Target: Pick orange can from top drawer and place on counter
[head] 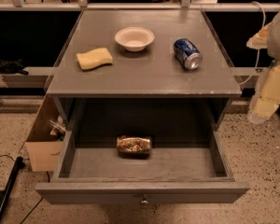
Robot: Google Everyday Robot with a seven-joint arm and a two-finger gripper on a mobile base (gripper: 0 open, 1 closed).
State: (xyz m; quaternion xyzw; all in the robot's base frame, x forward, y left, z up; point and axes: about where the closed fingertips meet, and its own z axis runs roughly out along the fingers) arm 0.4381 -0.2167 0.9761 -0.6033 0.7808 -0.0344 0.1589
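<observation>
The orange can [134, 145] lay on its side on the bare floor of the top drawer [107, 192], towards the back wall and slightly left of centre. Its mottled brown-gold print sat between silvery ends. The drawer, a shallow grey wooden tray, stood open, with a small metal knob [143, 201] at the middle of its front panel. On the matte grey table [144, 76] above, a round white bowl [134, 38] sat near the back edge. A soft yellow sponge [94, 58] with a wavy outline lay towards the left edge. A glossy blue can [187, 53] lay on its side towards the right edge. The gripper [263, 107], pale and blocky, hung beyond the table's right edge, touching nothing. It was released, not clenched.
</observation>
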